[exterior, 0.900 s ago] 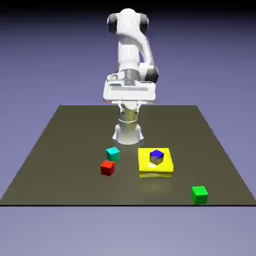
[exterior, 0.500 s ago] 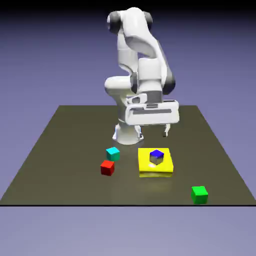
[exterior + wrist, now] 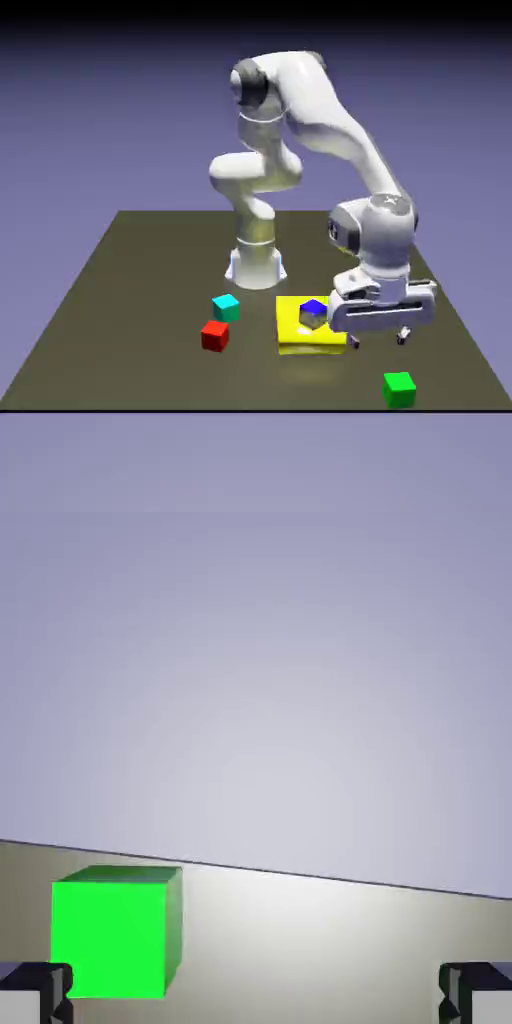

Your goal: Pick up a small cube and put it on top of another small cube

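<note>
The small bright green cube (image 3: 399, 389) rests on the dark table near its front edge, at the exterior view's right. My gripper (image 3: 378, 342) hovers just above and behind it, open, nothing between its fingers. In the hand view the green cube (image 3: 115, 932) shows large at the lower left, beside the left fingertip (image 3: 35, 992); the right fingertip (image 3: 478, 994) stands far apart at the lower right. A teal cube (image 3: 226, 307) and a red cube (image 3: 214, 335) sit side by side at the exterior view's left of centre.
A flat yellow block (image 3: 311, 325) lies mid-table with a blue-topped cube (image 3: 313, 314) on it, right next to my hand. The table's front edge (image 3: 250, 409) runs close to the green cube. The robot's base (image 3: 256, 262) stands at the back.
The arm has swung from above the table's middle down and toward the exterior view's right, ending low near the green cube. The jaws stayed wide apart. No cube moved.
</note>
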Available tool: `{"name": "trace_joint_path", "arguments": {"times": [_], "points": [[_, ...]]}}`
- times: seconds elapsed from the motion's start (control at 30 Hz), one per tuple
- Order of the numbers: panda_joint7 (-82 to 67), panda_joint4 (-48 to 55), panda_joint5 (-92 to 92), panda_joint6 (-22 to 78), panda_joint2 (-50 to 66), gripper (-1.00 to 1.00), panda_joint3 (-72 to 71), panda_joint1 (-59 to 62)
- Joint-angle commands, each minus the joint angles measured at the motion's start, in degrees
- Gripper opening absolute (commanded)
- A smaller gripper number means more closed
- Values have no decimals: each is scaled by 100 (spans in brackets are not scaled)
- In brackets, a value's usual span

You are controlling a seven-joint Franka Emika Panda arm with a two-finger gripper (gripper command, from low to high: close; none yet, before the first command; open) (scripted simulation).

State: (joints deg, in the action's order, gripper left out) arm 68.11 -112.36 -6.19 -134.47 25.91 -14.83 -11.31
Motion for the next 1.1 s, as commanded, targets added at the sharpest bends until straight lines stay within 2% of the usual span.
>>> {"name": "trace_joint_path", "arguments": {"times": [0.0,0.17,0.3,0.33,0.5,1.07], "points": [[91,173,-22,140,208,0,-53,-38],[426,808,-103,657,973,0,-246,-176],[524,750,-286,-72,1647,0,-76,-320],[524,750,-286,-72,1647,-100,-76,-320],[446,659,-39,655,817,-100,-229,-160],[892,-2705,1404,604,-2713,-100,157,217]]}}
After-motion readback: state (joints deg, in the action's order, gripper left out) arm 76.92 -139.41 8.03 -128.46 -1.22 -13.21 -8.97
